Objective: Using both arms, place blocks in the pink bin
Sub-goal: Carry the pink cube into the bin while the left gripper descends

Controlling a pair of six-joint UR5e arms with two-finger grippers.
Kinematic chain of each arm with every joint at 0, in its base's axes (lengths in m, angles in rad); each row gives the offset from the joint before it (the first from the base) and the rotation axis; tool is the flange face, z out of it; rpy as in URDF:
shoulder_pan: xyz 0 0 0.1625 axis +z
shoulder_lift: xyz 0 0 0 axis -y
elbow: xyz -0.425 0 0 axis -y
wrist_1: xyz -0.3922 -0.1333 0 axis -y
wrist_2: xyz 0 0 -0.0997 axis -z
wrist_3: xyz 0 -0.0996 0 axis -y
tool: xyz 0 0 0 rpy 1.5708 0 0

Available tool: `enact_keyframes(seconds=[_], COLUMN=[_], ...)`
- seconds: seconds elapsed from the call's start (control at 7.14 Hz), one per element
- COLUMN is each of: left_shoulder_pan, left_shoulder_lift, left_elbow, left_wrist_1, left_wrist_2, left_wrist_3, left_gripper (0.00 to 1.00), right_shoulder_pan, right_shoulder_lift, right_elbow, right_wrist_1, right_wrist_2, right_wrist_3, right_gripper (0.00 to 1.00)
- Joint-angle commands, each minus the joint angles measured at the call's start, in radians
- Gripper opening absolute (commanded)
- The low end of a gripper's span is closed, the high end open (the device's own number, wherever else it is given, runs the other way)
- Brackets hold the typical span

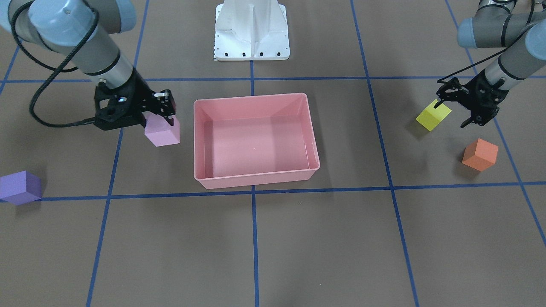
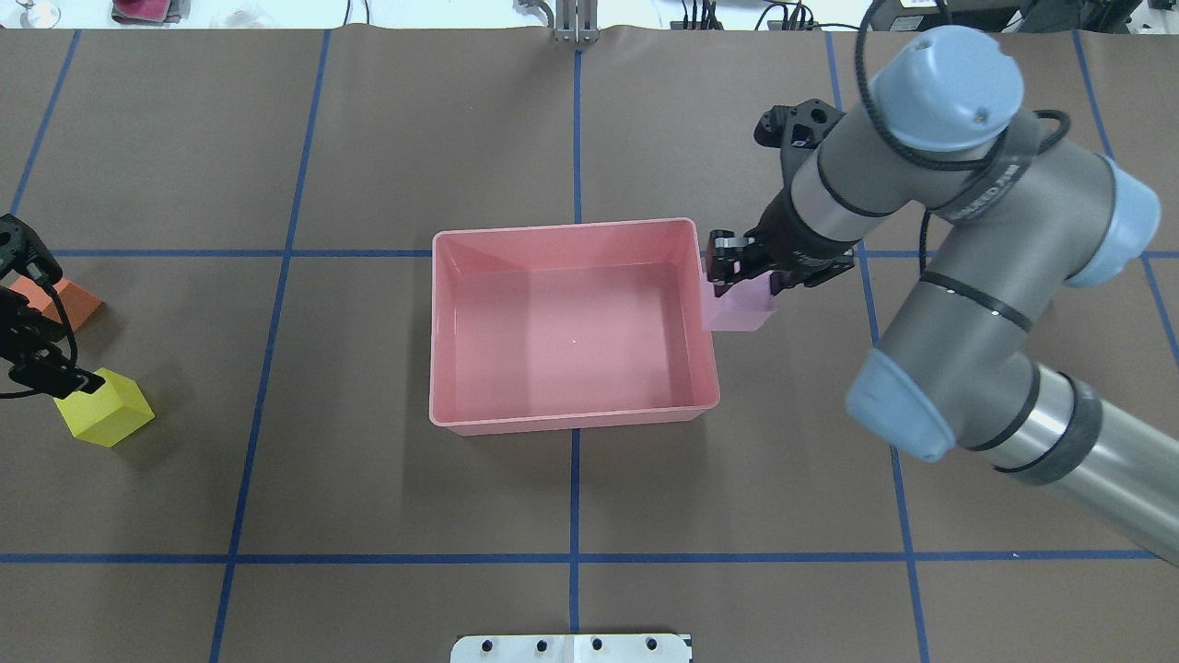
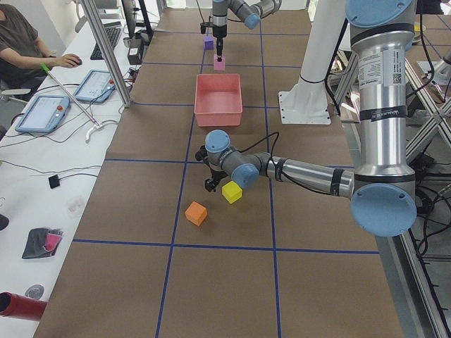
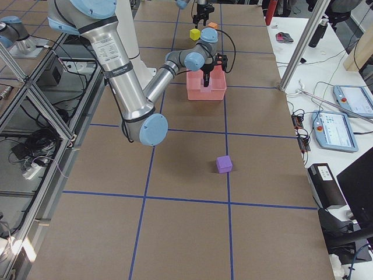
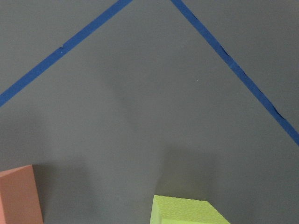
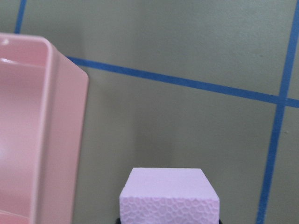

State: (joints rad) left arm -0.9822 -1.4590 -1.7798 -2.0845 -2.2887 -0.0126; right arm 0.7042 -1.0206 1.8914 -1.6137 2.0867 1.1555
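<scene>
The pink bin (image 1: 256, 181) is sitting at the middle of the table (image 1: 298, 247), the right gripper (image 1: 162, 118) clamping the pink block (image 1: 164, 134) just beside its wall, the left gripper (image 1: 452, 115) hanging spread at the yellow block (image 1: 431, 118), near the orange block (image 1: 480, 154) by the left end, the purple block (image 1: 19, 187) lying toward the right end.

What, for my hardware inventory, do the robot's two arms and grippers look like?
The left arm and right arm are grey-silver jointed tubes with light-blue joint caps and black bands at the joints. A black cable loops along each. The left gripper and right gripper are black, skeletal and two-fingered. Lettering on the links is too small to read.
</scene>
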Motion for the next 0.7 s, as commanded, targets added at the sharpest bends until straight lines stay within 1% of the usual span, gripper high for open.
enact_keyframes(seconds=[0.0,0.28,0.56], left_shoulder_pan=[0.043,0.060,0.094], left_shoulder_lift=[0.006,0.008,0.009], left_elbow=[0.002,-0.001,-0.001], left_wrist_1=[-0.002,-0.002,-0.002], left_wrist_2=[0.047,0.046,0.048], left_wrist_3=[0.025,0.023,0.023], left_gripper=[0.99,0.99,0.99], right_shoulder_pan=[-0.133,-0.176,-0.196], right_shoulder_lift=[0.135,0.139,0.139], right_elbow=[-0.069,-0.101,-0.126], right_wrist_1=[-0.015,-0.011,0.004], right_wrist_2=[-0.123,-0.169,-0.169], right_wrist_3=[0.229,0.230,0.228], right_gripper=[0.00,0.00,0.00])
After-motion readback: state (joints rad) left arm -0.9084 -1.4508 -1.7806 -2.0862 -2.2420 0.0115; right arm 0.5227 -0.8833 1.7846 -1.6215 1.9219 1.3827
